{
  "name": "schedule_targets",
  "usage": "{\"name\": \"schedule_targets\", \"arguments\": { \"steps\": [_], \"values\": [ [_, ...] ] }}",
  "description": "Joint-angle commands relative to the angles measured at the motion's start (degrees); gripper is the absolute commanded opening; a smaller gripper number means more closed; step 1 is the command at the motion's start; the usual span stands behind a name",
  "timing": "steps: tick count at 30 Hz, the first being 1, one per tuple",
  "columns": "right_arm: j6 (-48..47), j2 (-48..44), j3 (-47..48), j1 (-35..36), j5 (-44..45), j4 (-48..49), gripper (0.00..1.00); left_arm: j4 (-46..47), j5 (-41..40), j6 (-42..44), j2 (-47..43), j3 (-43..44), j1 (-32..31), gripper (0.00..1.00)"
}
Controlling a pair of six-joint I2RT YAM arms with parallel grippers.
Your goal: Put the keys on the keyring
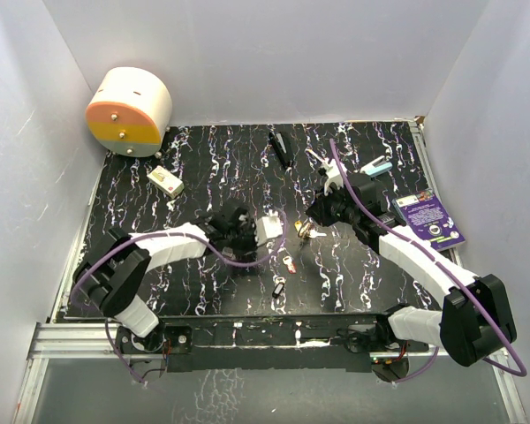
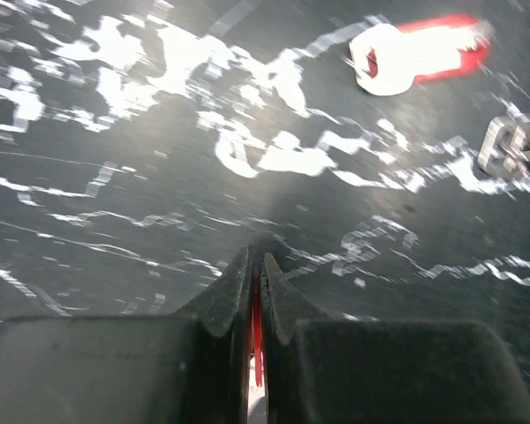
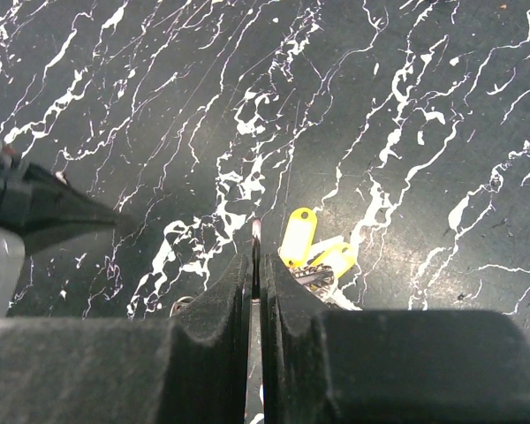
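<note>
My left gripper [image 1: 267, 230] [image 2: 256, 262] is shut on a thin red piece, seemingly a red key head [image 2: 256, 327], just above the mat. My right gripper [image 1: 312, 219] [image 3: 256, 262] is shut on a thin metal edge [image 3: 255, 231] that looks like the keyring seen edge-on. Yellow-headed keys [image 3: 299, 236] [image 1: 302, 230] lie or hang just right of its fingertips. A red key [image 1: 289, 262] [image 2: 415, 53] and a black key [image 1: 278, 289] lie on the mat in front of the grippers. The two grippers face each other about a hand's length apart.
A black marbled mat [image 1: 203, 177] covers the table. An orange-and-white drum [image 1: 129, 110] stands at the back left, with a small white block [image 1: 165, 181] near it. There is a black bar [image 1: 281, 148], a purple card [image 1: 430, 221] at the right and a metal piece [image 2: 512, 146].
</note>
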Motion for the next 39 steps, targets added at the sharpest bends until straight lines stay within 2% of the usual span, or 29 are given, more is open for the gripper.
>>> {"name": "schedule_targets", "arguments": {
  "steps": [1, 4, 6, 8, 10, 13, 17, 25, 30, 35, 39],
  "values": [
    [0.89, -0.92, 1.01, -0.2, 1.05, 5.07, 0.08, 1.6, 4.78, -4.09, 2.31, 6.86, 4.04, 0.0],
    [0.94, -1.04, 0.97, -0.23, 1.3, 5.1, 0.08, 2.04, 6.86, -5.6, 5.61, 9.32, 7.48, 0.24],
    [1.01, -1.07, 0.88, -0.23, 1.41, 5.07, 0.08, 2.04, 9.42, -7.39, 6.93, 11.21, 11.11, 0.55],
    [1.03, -1.17, 0.76, -0.29, 1.34, 5.07, 0.08, 2.12, 13.13, -9.67, 6.46, 12.59, 14.9, 0.69],
    [0.96, -1.26, 0.61, -0.28, 1.2, 5.13, 0.08, 3.57, 15.2, -10.65, 4.33, 11.93, 17.29, 0.73],
    [1.15, -1.18, 0.21, -0.36, 0.67, 5.85, 0.08, 5.56, 16.34, -8.72, 0.44, 8.75, 18.16, 0.75],
    [1.73, -0.41, -0.31, -0.31, -1.15, 7.62, 0.08, 9.51, 22.4, -5.59, -2.21, 2.78, 18.22, 0.73],
    [2.42, 0.63, 0.15, -0.25, -2.54, 8.32, 0.08, 11.76, 28.34, -6.02, 5.03, 2.38, 18.12, 0.66],
    [2.28, 0.07, 0.13, -0.2, -2.78, 8.28, 0.08, 13.55, 28.04, -0.29, 5.99, 0.47, 18.18, 0.66],
    [2.43, 0.03, 0.13, -0.25, -3.13, 8.06, 0.08, 7.72, 29.45, 6.65, 6.75, 1.98, 18.51, 0.61],
    [2.58, -0.05, -0.13, -0.21, -3.36, 8.36, 0.08, 4.98, 30.49, 9.02, 6.47, 2.49, 19.15, 0.57]
  ]
}}
